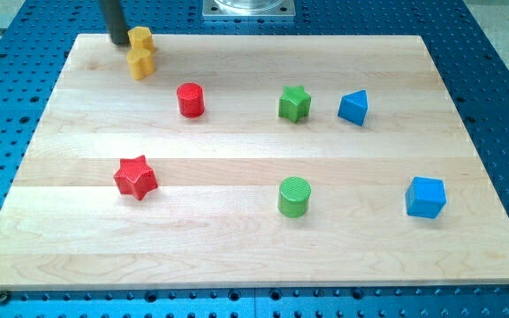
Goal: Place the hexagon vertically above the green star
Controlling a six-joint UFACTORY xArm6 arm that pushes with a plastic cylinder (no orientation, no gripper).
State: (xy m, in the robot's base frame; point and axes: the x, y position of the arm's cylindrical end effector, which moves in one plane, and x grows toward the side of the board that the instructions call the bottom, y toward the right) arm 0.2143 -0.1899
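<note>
Dark rod, no claw, so nothing is held: my tip (116,41) touches the yellow hexagon (140,39) at the desk (237,247) top-left. Best push it rightward, above the distant green star (294,103).

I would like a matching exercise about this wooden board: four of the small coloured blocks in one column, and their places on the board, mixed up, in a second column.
1. yellow hexagon block
2. green star block
3. blue cube block
4. red star block

A. the view's bottom right
B. just right of my tip, the view's top left
C. the view's lower left
D. just left of the blue triangular block

Pairs: 1-B, 2-D, 3-A, 4-C
</note>
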